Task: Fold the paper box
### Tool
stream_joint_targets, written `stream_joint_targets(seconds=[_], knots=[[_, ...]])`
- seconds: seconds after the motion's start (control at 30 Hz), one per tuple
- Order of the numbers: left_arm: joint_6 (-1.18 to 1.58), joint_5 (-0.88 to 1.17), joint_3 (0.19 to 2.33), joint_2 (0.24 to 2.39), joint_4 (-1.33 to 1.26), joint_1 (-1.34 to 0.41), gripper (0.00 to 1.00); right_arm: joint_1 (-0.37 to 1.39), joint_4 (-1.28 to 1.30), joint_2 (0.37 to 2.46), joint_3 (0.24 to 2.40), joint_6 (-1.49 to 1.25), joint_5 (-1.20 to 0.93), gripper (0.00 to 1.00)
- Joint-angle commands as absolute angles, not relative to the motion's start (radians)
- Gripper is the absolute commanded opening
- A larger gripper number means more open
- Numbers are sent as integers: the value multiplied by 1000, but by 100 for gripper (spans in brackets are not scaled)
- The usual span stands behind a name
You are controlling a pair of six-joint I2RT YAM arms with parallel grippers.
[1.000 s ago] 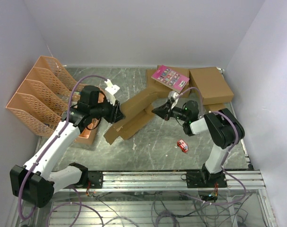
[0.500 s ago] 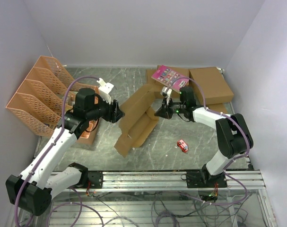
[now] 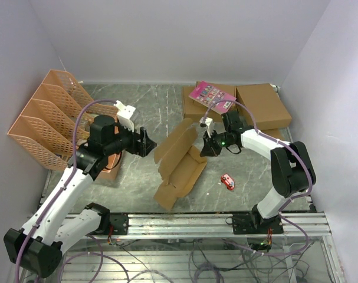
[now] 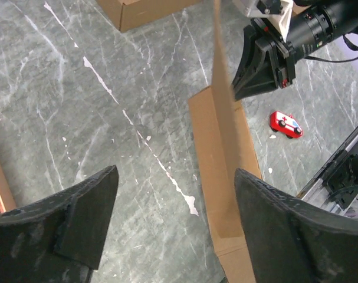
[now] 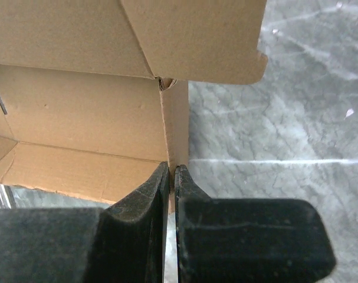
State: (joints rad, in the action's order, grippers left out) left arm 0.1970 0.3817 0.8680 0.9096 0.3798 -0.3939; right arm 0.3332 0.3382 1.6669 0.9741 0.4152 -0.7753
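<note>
pinching one paper box (image 3: pixel 180 168), perhaps a flap: two right fingers (image 5: pixel 137 203)

Grey marble tbl (image 3: pixel 161 103) w/ paper box (image 3: pixel 180 172), red toy car (image 3: pixel 227 181), brown boxes (image 3: pixel 262 106), orange racks (image 3: pixel 46 121).

Lit brightly and evenly from overhead, with diffuse white light washing the pale walls (image 3: pixel 167 35). Soft, short shadows only, pooled under the raised paper box (image 3: pixel 179 162) and beneath the arms on the marbled table (image 3: pixel 161 106). Sharp from near to far in the overhead view. Dark and blurred at the left gripper (image 4: pixel 176 171) along the near edge of its wrist view; likewise soft at the right gripper (image 5: pixel 171 168), crisp on the cardboard beyond, shaded inside the fold.
</note>
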Motion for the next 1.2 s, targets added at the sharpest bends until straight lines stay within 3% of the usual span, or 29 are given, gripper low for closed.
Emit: stream_joint_targets(seconds=[0.0,0.13,0.37,0.6,0.9,1.07,1.17], knots=[[251,328,859,893,367,-383,93,331,434,1648,994,467,-736,0],[290,398,875,919,348,-383,96,332,434,1646,1023,464,-721,0],[415,540,881,910,251,-385,91,331,440,1649,1041,438,-686,0],[409,384,930,871,386,-433,89,332,465,1663,1063,440,-654,0],[402,199,975,956,390,-651,91,331,479,1679,1071,445,-637,0],[383,121,1005,1035,393,-745,82,332,487,1688,1077,446,-630,0],[367,74,1018,1085,397,-786,67,332,498,1692,1085,449,-624,0]])
